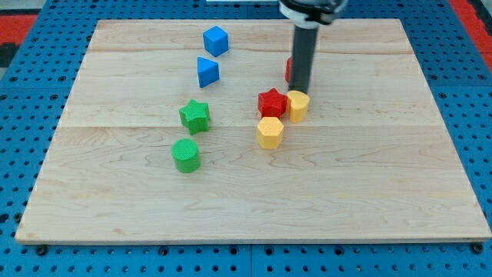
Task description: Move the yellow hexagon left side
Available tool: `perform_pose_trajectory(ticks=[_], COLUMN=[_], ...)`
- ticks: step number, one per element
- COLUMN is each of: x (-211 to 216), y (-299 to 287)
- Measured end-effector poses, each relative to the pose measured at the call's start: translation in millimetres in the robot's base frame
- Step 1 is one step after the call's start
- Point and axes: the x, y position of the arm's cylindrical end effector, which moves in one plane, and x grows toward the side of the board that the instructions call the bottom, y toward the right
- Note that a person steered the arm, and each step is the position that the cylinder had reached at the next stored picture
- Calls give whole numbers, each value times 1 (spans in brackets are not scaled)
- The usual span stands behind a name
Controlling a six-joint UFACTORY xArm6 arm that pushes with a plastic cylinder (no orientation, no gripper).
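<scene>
Yellow hexagon (270, 131) below red star (271, 102), my tip (299, 91) just above second yellow block (297, 106), no gripper, bare rod.

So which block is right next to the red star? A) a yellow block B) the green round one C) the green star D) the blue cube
A: the red star sits against a yellow block on its right, just below my tip, with the yellow hexagon just under it; the green and blue blocks lie well off to the view's left.
</scene>
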Motion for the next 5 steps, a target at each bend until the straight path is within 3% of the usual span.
perform_pose_trajectory(ticks=[1,2,3,5], x=[26,39,83,86], y=[15,76,84,-2])
